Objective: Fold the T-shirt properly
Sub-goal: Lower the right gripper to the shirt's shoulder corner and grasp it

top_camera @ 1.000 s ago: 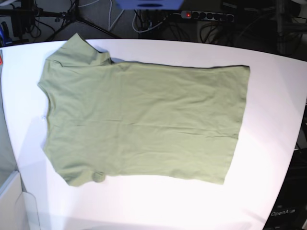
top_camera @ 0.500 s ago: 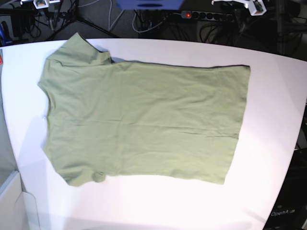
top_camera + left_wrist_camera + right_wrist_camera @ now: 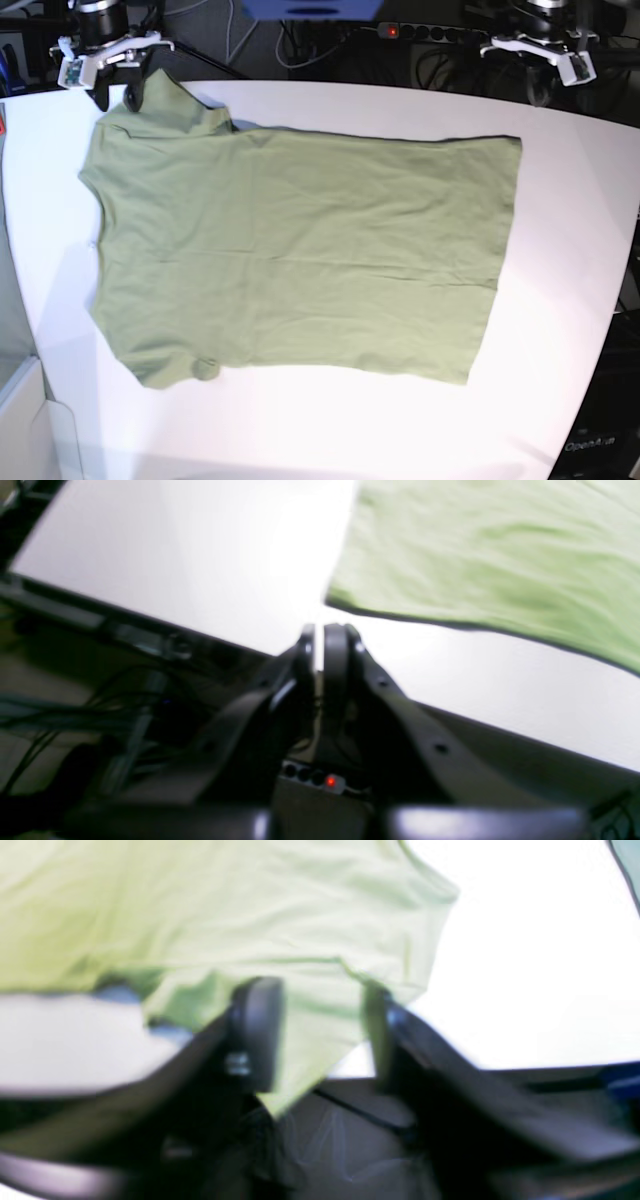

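Two grippers: upper frame corners.
T-shirt (image 3: pixel 300 250): flat on worktop (image 3: pixel 560 300).
Right gripper (image 3: pixel 315 1035): spread, over sleeve.
Left gripper (image 3: pixel 316 632): pressed together, empty.

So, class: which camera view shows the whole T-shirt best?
The base view: the T-shirt lies spread flat on the table, every edge visible. The left wrist view shows only a blurred corner of it; the right wrist view shows only a sleeve and part of the body, partly behind the right gripper.

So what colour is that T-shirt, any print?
Plain sage green T-shirt, no print visible; clearest in the base view.
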`<act>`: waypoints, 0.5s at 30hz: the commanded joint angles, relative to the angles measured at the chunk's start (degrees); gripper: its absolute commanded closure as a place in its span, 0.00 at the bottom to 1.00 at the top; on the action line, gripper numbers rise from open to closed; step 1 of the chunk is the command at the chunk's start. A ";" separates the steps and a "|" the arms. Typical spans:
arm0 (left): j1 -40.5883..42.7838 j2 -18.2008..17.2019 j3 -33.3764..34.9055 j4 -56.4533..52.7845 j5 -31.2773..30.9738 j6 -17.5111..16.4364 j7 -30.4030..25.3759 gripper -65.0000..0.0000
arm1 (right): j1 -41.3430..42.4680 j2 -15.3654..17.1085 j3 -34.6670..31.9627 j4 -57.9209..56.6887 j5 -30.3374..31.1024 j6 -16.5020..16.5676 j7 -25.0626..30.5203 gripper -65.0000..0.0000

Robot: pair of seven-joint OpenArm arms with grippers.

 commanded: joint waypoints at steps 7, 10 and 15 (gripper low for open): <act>-0.39 -0.18 -2.58 1.13 0.07 -0.16 1.38 0.97 | -0.35 4.42 0.26 0.74 17.75 0.15 0.41 0.36; -0.83 -0.18 -3.72 1.13 0.07 -0.16 1.38 0.97 | 0.53 5.21 0.26 0.04 23.90 0.15 0.32 0.36; -0.92 -0.36 -4.25 1.22 0.07 -0.16 1.38 0.97 | 3.26 6.17 -0.09 -5.85 28.21 0.15 0.06 0.35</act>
